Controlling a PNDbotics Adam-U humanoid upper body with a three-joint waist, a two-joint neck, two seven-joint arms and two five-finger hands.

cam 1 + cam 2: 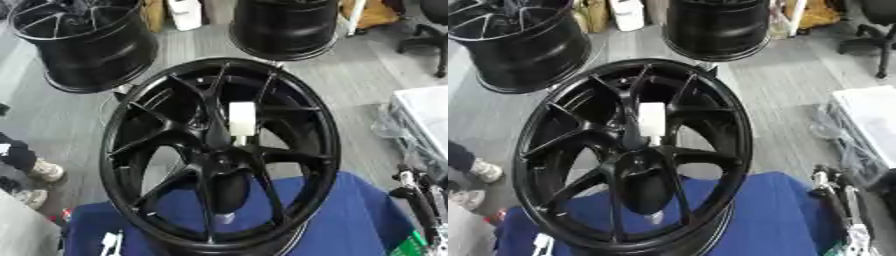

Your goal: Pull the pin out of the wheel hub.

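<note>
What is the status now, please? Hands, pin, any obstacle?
Right hand idle at lower right, fingers unclear; left hand not seen. White pin still in wheel hub. Nothing blocks the pin.

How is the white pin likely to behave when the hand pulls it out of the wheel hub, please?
The white pin looks blocky and stiff, so it should probably hold shape. Seated at the hub of the black wheel, it may bind if pulled askew. The right hand waits at the lower right.
</note>
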